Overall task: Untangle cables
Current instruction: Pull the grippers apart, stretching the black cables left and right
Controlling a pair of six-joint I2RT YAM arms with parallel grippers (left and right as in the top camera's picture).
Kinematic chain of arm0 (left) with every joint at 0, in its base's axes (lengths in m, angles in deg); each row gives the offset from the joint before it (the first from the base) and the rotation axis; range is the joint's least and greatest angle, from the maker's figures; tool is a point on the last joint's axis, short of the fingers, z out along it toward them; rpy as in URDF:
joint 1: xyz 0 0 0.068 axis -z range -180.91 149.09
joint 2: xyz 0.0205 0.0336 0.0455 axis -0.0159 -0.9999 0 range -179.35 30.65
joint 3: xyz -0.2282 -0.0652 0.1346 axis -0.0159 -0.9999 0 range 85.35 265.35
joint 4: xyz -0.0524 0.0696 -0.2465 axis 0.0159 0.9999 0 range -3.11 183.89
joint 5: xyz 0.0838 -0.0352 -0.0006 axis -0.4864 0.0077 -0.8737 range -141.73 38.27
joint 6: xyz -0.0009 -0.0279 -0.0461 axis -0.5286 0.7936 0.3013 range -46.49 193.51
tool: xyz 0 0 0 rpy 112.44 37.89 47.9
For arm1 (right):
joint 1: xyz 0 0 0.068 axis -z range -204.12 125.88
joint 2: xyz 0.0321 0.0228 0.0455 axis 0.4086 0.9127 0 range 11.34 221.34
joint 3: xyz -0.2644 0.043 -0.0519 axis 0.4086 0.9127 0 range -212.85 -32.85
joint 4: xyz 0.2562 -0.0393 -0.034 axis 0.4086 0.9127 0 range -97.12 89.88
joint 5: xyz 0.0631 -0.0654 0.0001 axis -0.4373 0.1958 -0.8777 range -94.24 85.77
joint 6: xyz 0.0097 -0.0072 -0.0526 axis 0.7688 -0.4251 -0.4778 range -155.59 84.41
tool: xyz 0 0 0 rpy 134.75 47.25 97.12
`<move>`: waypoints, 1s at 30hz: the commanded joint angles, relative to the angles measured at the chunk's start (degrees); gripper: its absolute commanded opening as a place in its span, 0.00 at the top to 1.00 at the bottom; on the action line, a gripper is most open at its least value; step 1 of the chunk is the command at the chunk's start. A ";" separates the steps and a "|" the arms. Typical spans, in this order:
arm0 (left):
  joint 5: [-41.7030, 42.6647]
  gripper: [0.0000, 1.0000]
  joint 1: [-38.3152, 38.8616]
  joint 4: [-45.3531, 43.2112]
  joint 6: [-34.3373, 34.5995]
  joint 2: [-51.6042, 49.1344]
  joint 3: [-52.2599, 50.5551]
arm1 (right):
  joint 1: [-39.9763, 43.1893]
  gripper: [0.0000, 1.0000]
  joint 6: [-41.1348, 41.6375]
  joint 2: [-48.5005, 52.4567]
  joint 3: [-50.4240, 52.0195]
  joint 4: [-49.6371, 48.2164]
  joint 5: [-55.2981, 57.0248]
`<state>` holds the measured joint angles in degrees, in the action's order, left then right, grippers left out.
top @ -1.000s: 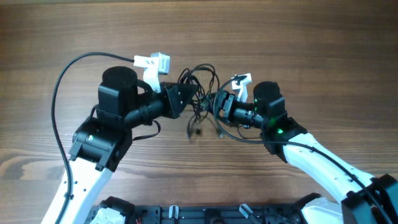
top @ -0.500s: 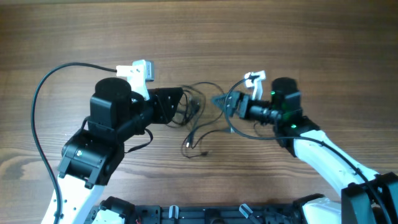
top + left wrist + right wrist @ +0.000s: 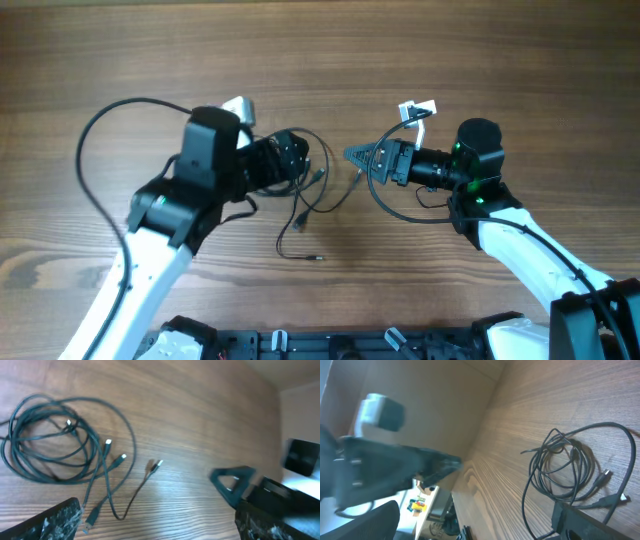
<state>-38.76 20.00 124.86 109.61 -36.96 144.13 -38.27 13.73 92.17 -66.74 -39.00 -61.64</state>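
Observation:
The cables (image 3: 50, 442) lie on the wooden table as one loose coil of thin dark cords, with silver-tipped plugs (image 3: 122, 458) spread out to its right. From overhead the bundle (image 3: 318, 177) sits just right of my left gripper (image 3: 300, 163), and one strand trails toward the front (image 3: 300, 256). My left gripper (image 3: 165, 522) is open, with nothing held between its fingers (image 3: 55, 522). My right gripper (image 3: 357, 157) is open and holds nothing, a short way right of the bundle. In the right wrist view the coil (image 3: 570, 465) lies beyond one finger (image 3: 585, 525).
The thick black arm cable (image 3: 95, 150) loops out left of the left arm. A dark rail (image 3: 330, 345) runs along the table's front edge. Bare wood (image 3: 320, 60) spreads behind both arms.
My left gripper has opened and let the cables drop onto the table. The right gripper has opened fully and drawn back to the right. The bundle has spread out toward the front.

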 commanded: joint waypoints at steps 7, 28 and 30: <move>-0.98 0.15 0.42 -3.39 15.65 -22.16 0.79 | 0.20 0.00 -1.38 0.28 -0.28 10.49 1.95; 15.10 0.96 2.84 -15.63 -10.71 -0.66 4.50 | 0.20 0.00 -8.07 0.28 -0.26 29.73 25.51; 15.10 0.96 2.84 -13.60 -13.14 2.95 4.50 | 0.20 0.00 -9.79 0.28 -0.26 28.50 25.14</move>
<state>-25.45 22.73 109.50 105.26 -40.31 147.37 -38.25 6.71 92.17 -66.80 -9.14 -39.85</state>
